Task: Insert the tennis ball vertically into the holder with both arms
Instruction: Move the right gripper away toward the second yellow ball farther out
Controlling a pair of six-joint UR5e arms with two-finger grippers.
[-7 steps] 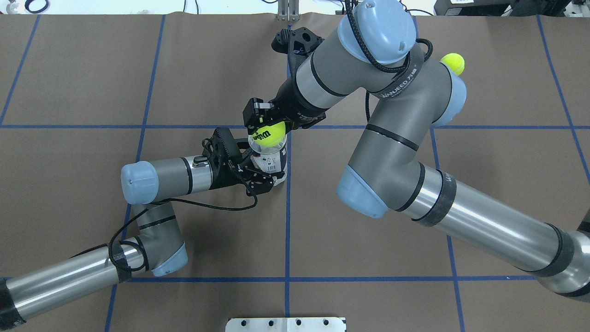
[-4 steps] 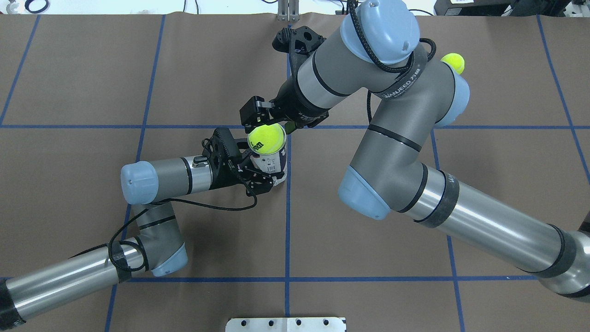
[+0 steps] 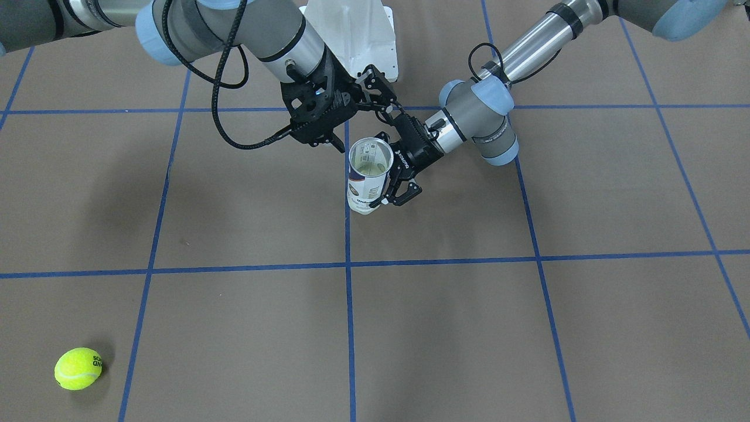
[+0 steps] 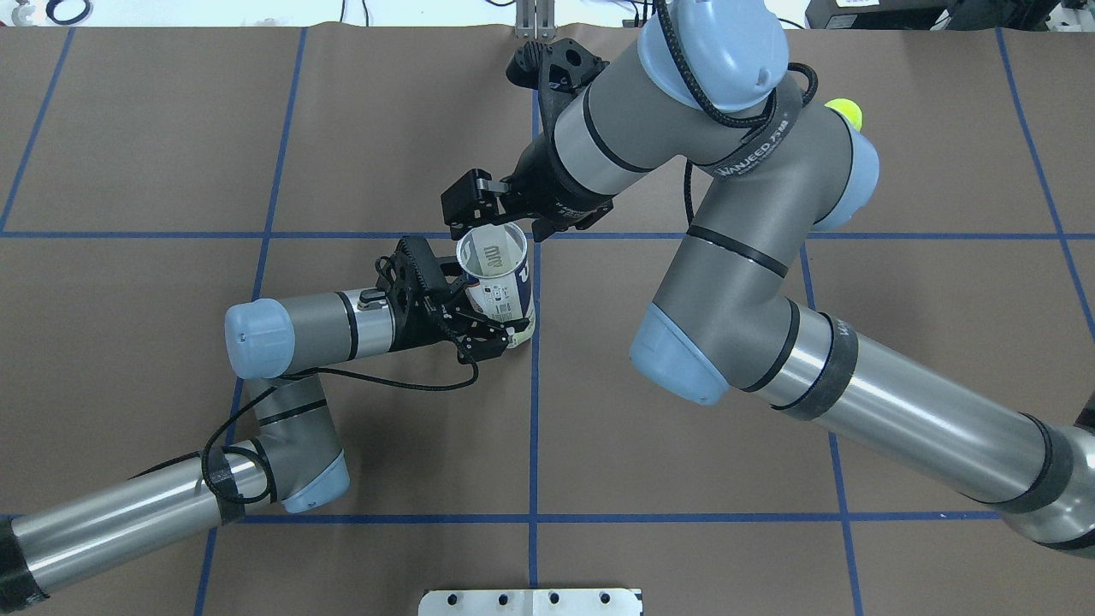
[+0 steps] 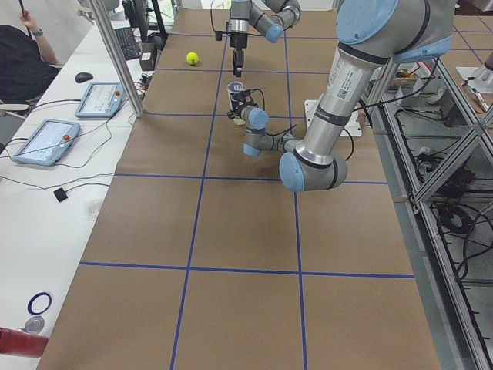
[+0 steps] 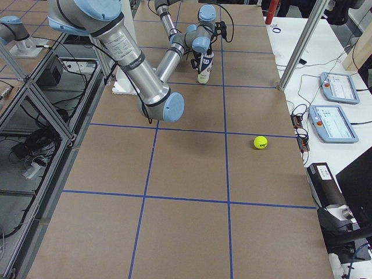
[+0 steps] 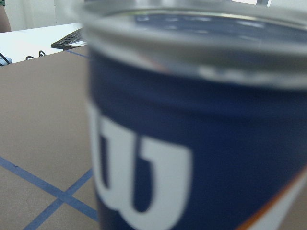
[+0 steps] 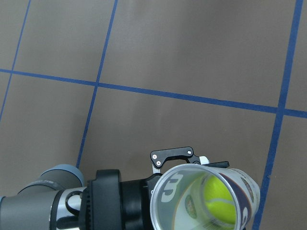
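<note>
The tennis ball (image 8: 218, 199) that sat in the mouth of the holder (image 4: 500, 278) a moment ago has dropped inside, and the right claw (image 4: 496, 216) has lifted clear; it hangs released just above the far rim, grasping nothing; the left claw (image 4: 489, 329) stays clenched round the holder's lower wall, keeping it roughly upright near the middle of the counter (image 4: 171, 128); the right wrist view shows the ball low in the tube, so this insertion looks done; a second ball (image 3: 78, 368) lies loose, well apart at the counter's far right.
</note>
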